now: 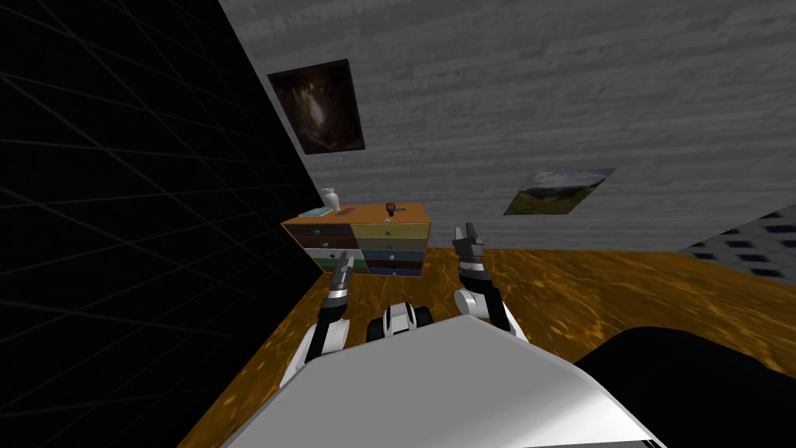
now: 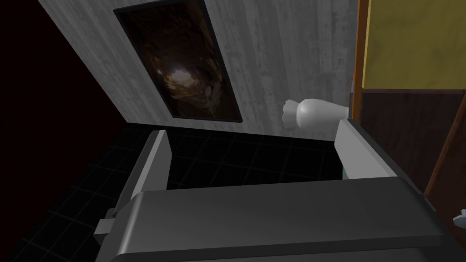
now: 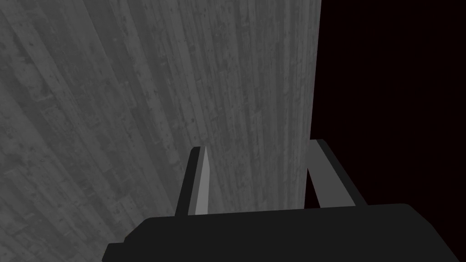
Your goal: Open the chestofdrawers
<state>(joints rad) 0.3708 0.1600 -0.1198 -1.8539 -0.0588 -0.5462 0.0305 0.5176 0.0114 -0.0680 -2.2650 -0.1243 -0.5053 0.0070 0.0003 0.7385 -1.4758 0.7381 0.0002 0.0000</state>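
Against the grey plank wall ahead, beside a black area, stands the chest of drawers (image 1: 365, 233), its drawer fronts in several colours. On its top sit a white vase (image 1: 329, 198), a teal book (image 1: 315, 211) and a small dark red object (image 1: 390, 208). The left gripper (image 1: 343, 263) hangs in front of the lower drawers, fingers spread wide and holding nothing. The right gripper (image 1: 469, 232) is raised alongside over the orange-brown floor (image 1: 591, 288), its fingers likewise apart.

Chest of drawers (image 2: 409, 45) cropped by L wrist view edge; dark obj (image 1: 390, 208) atop unidentifiably small.
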